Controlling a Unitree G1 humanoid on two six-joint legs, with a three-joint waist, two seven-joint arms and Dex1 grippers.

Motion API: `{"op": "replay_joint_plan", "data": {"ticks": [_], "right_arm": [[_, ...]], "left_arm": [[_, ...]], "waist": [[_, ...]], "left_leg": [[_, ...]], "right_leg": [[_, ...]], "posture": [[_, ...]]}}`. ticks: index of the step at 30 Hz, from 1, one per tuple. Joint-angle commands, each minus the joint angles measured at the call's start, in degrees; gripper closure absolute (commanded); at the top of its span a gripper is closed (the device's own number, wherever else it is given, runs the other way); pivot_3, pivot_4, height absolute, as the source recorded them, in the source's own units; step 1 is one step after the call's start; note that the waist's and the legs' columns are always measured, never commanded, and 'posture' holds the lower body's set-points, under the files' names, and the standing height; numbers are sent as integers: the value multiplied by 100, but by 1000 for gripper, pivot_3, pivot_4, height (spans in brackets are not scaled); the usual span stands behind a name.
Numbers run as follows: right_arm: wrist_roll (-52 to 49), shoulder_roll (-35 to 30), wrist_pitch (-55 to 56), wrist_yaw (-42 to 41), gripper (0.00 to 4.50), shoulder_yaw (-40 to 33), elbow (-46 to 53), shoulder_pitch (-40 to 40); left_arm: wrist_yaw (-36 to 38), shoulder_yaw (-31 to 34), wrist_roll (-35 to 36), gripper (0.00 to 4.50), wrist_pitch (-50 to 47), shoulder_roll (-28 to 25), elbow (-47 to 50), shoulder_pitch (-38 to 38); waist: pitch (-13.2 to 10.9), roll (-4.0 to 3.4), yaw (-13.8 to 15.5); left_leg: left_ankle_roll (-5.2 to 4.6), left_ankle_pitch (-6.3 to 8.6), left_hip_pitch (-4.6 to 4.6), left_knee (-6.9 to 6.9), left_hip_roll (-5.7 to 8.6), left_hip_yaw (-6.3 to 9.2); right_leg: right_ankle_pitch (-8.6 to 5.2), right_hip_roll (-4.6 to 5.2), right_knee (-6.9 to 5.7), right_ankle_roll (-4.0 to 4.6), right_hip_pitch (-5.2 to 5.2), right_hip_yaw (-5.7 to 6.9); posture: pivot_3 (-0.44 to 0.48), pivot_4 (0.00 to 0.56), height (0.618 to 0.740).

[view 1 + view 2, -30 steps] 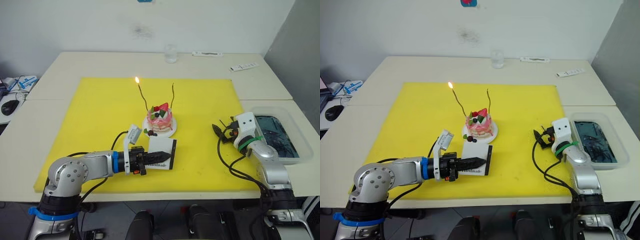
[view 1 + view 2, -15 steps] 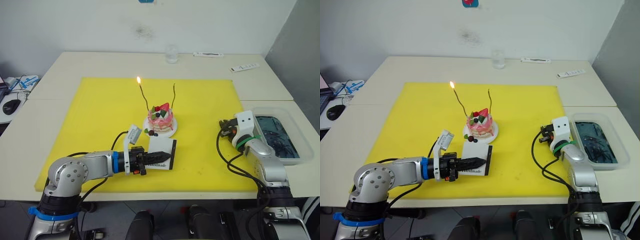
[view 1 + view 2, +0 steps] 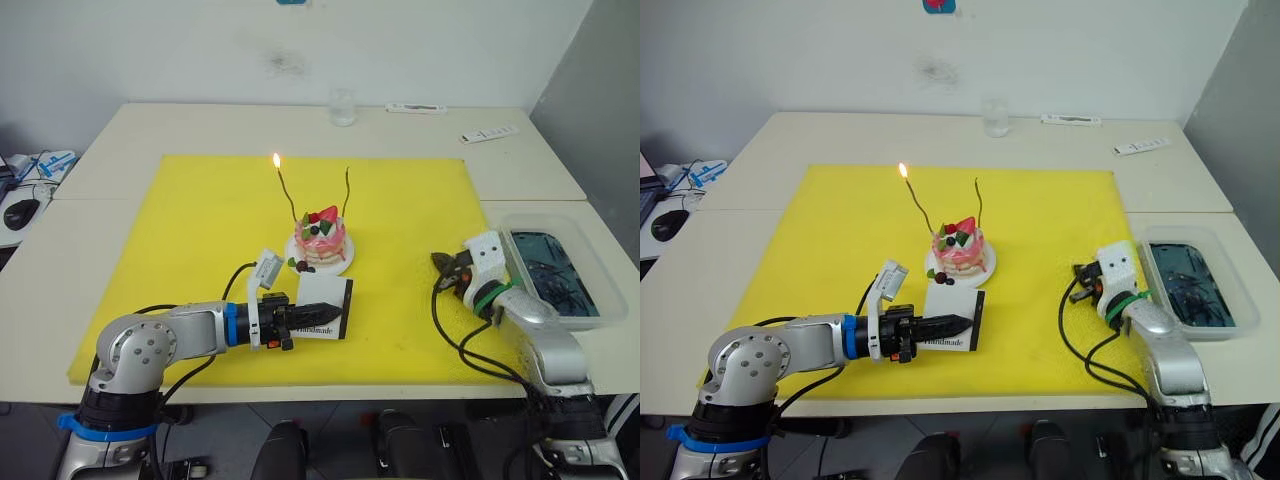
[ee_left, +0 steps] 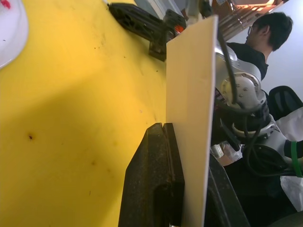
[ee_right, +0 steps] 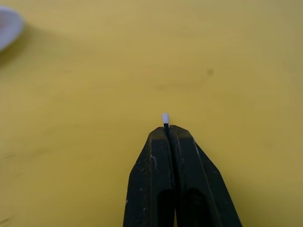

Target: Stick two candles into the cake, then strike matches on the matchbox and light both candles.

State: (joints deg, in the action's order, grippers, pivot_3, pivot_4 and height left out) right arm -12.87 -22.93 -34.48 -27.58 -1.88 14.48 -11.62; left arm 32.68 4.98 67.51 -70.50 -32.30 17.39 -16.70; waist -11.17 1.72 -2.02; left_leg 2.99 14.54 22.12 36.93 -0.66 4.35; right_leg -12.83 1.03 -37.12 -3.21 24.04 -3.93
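On the yellow mat (image 3: 200, 230), left to right: left gripper (image 3: 292, 318), jaws clamped on the matchbox from its left edge, a flat white rectangular card box standing upright with its black striking strip along the right edge, just near of the cake (image 3: 320, 238). Cake: small, round, pink, layered, with glossy strawberry, dark berries and green leaves, on a white plate (image 3: 344, 262). Two thin, wavy, wire-like candles rise from it; the left candle (image 3: 286, 195) carries a flame (image 3: 275, 159), the right candle (image 3: 346, 190) appears unlit. Right gripper (image 5: 165, 127), low over the mat and well to the right of the cake, jaws pressed together on a match (image 5: 165, 118); only its pale rounded head shows beyond the matte black fingertips (image 5: 181, 135). Far right, on the pale bench (image 3: 120, 135): a clear plastic tray (image 3: 600, 270).

Step in hand, as judged: striking the second match. The head should be drawn briskly along the strip at a shallow angle, with light pressure since so little stick protrudes, while the left arm holds the light box rigid; the burning head then goes to the right wick, clear of the lit flame
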Motion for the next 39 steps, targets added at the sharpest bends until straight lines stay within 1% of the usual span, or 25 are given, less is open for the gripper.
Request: {"op": "replay_joint_plan", "data": {"ticks": [1, 5, 10, 13, 17, 26, 31, 34, 37, 38, 39], "right_arm": [[-193, -302, -227, -284, 4487, 124, 913, 261], [-273, -511, -304, -449, 4487, 299, 1288, 711], [-159, -418, 74, -398, 4487, 362, 987, 812], [-69, -398, 324, -396, 3878, 404, 764, 814], [-2, -474, 593, -515, 2526, 485, 660, 862], [78, -368, 946, -496, 2526, 426, 353, 764], [113, -385, 1082, -502, 2526, 424, 217, 836], [114, -364, 1167, -493, 3051, 427, 163, 859], [89, -308, 1208, -459, 4184, 434, 128, 843], [78, -294, 1210, -454, 4468, 436, 126, 842], [78, -296, 1223, -465, 4468, 444, 132, 851]], "left_arm": [[6, 128, 64, 4500, 65, -7, 106, -14], [14, 136, 79, 4500, 46, -34, 129, 24], [18, 117, 68, 4500, 22, -33, 96, -40], [41, 112, 53, 4500, 13, -55, 79, -65], [29, 126, 69, 4500, -12, -75, 86, -78], [34, 157, 100, 4500, -31, -115, 101, -63], [32, 160, 105, 4500, -31, -122, 106, -64], [28, 163, 108, 4500, -35, -124, 105, -66], [37, 159, 95, 4500, -34, -133, 95, -64], [34, 159, 94, 4500, -35, -133, 94, -65], [32, 161, 94, 4500, -36, -135, 95, -63]], "waist": [[0, 0, 1], [0, 0, 4], [0, 0, -1], [0, 1, 1], [0, 1, 2], [0, 1, 2], [1, 1, 2], [1, 1, 2], [1, 1, 2], [1, 1, 2], [1, 1, 2]], "left_leg": [[0, 0, 0, 1, 0, 1], [0, 0, 0, 2, 0, 0], [0, 0, -1, 3, 0, -1], [0, 0, -1, 4, 0, -1], [0, 0, -2, 4, 0, -1], [0, 0, -2, 4, 0, -1], [0, 0, -5, 5, 0, -1], [0, 0, -5, 6, 0, -1], [0, 0, -6, 5, 0, -1], [0, 0, -6, 5, 0, -1], [0, 0, -6, 6, 0, -1]], "right_leg": [[0, 0, 1, 0, 0, 0], [-15, 0, 3, 25, -1, 0], [-15, 0, 2, 25, 0, -1], [-15, 0, 1, 25, -1, -1], [-15, 0, 2, 26, -1, -1], [-15, 0, 1, 25, -1, -1], [-14, 0, 1, 25, -4, -2], [-14, 0, 1, 24, -4, -2], [-14, 0, 1, 24, -5, -2], [-14, 0, 1, 24, -5, -2], [-14, 0, 1, 25, -5, -2]], "posture": [[0, 150, 740], [0, 150, 740], [0, 150, 740], [0, 150, 740], [0, 150, 740], [0, 150, 740], [0, 150, 740], [0, 150, 740], [0, 150, 740], [0, 150, 740], [0, 150, 740]]}}
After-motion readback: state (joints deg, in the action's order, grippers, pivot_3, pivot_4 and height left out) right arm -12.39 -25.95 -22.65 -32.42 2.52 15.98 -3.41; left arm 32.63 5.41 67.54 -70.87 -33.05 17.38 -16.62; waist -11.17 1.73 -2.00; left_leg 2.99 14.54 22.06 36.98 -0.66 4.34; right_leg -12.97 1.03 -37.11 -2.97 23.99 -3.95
